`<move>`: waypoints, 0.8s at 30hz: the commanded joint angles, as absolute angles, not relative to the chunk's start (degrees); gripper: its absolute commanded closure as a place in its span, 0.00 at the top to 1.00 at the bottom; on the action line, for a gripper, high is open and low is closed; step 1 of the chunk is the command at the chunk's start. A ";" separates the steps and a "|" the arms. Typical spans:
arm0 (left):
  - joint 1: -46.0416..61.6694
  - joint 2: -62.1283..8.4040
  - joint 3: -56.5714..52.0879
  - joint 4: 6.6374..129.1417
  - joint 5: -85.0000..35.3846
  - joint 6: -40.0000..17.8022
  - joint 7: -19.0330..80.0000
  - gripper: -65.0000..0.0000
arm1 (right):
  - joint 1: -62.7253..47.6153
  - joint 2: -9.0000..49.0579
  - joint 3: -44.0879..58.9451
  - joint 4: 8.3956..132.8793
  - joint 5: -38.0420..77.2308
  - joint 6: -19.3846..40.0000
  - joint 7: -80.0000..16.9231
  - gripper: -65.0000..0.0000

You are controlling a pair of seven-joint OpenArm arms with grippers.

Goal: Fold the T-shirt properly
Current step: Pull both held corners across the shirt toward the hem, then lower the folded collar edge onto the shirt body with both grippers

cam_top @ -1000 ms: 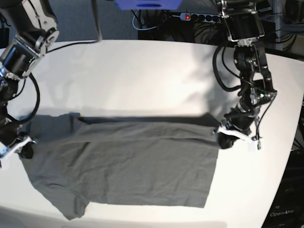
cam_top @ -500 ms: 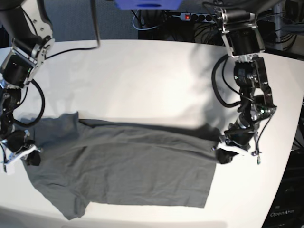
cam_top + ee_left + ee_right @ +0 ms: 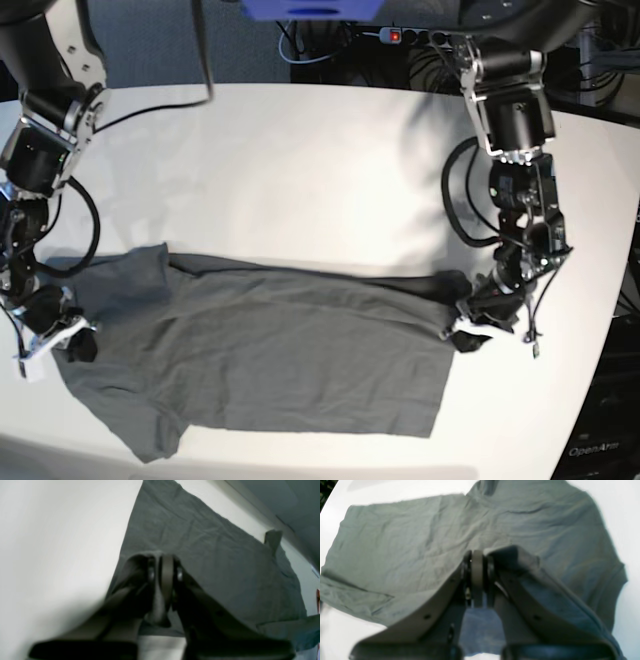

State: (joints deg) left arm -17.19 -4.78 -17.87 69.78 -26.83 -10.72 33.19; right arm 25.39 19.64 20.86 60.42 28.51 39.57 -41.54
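The T-shirt (image 3: 270, 350) lies spread on the white table (image 3: 300, 170), far edge doubled toward the near hem. Left tool (image 3: 468, 328) and right tool (image 3: 62, 340) are both clamped on that edge's corners. I'd keep them level and lay the fold onto the hem without slack.

White table (image 3: 300, 170), rounded edge. Behind it: power strip (image 3: 415, 37) (red switch lit), tangled black cables (image 3: 330, 45). Blue object (image 3: 310, 9) at top edge.
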 commanded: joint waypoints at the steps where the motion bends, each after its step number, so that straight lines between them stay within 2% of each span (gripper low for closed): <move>1: -19.30 -5.23 -17.89 70.02 -27.56 -11.38 31.60 0.04 | 27.30 20.88 20.97 61.05 29.76 40.00 -39.43 0.02; 6: -20.53 -5.32 -17.89 67.03 -27.74 -11.47 31.25 0.04 | 27.56 21.05 20.88 60.70 29.67 40.00 -37.67 0.02; 24: -20.70 -7.16 -17.54 67.56 -27.47 -11.47 31.34 0.04 | 30.46 22.20 20.88 60.62 29.67 40.00 -37.23 0.02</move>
